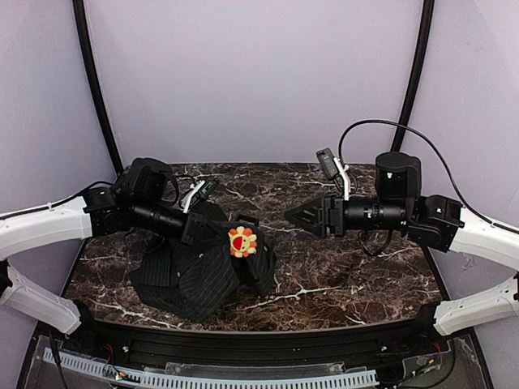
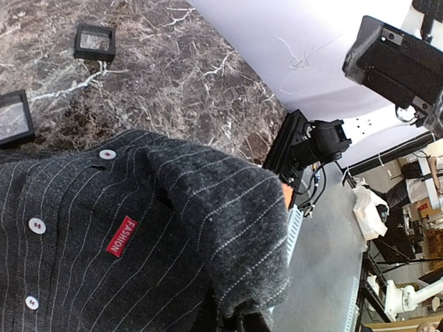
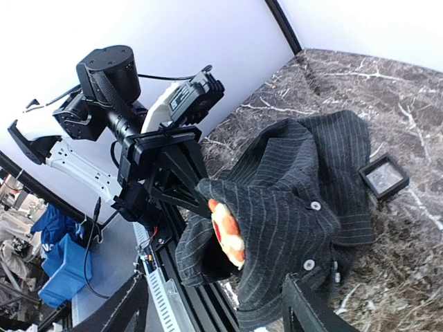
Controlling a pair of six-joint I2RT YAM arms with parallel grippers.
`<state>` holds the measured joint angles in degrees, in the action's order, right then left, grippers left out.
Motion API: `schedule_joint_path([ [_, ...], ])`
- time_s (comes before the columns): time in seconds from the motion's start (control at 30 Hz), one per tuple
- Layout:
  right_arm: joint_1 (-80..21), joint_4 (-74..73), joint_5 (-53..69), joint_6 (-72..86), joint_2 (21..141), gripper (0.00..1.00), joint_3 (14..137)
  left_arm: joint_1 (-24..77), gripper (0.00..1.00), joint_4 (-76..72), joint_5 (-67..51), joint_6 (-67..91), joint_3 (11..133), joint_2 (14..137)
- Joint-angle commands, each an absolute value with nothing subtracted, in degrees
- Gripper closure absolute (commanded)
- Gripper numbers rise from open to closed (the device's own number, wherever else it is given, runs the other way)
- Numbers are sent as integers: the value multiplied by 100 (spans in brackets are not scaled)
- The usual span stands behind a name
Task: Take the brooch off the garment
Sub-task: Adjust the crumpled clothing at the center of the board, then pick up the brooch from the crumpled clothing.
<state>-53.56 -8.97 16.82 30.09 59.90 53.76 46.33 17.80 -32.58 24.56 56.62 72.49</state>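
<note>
Holds the garment clamped in the left gripper toward the counter's left edge, brooch on the raised fold facing the right gripper, spread apart, just right of it.

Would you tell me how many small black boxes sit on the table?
2 boxes: one out on the bare table, the other beside the garment; the cloth may hide more.
</note>
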Motion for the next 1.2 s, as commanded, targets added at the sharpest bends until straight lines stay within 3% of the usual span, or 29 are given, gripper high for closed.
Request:
schedule_joint_path([
  [0.0,-5779,-114,1811,3259,6366,39,5092,4588,99,1464,-3948,2808,5525,7345],
  [0.5,-6142,509,2018,3349,7743,64,5268,4581,99,1413,-4263,2742,5315,7217],
  [0.6,-6143,668,2182,3349,7834,74,5282,4578,99,1374,-4287,2743,5289,7199],
  [0.73,-6131,711,2167,3374,7867,99,5290,4579,99,1449,-4283,2684,5289,7196],
  [0.77,-6127,648,2079,3377,7860,100,5304,4579,98,1525,-4241,2629,5294,7193],
  [0.93,-5988,477,1920,3413,7774,100,5260,4572,70,1942,-3937,2387,5288,7101],
  [1.0,-5928,491,2017,3436,7747,100,5240,4571,65,2071,-3844,2301,5272,7094],
  [1.17,-5775,460,2337,3404,7743,100,5245,4570,67,2121,-3761,2240,5219,7094],
])
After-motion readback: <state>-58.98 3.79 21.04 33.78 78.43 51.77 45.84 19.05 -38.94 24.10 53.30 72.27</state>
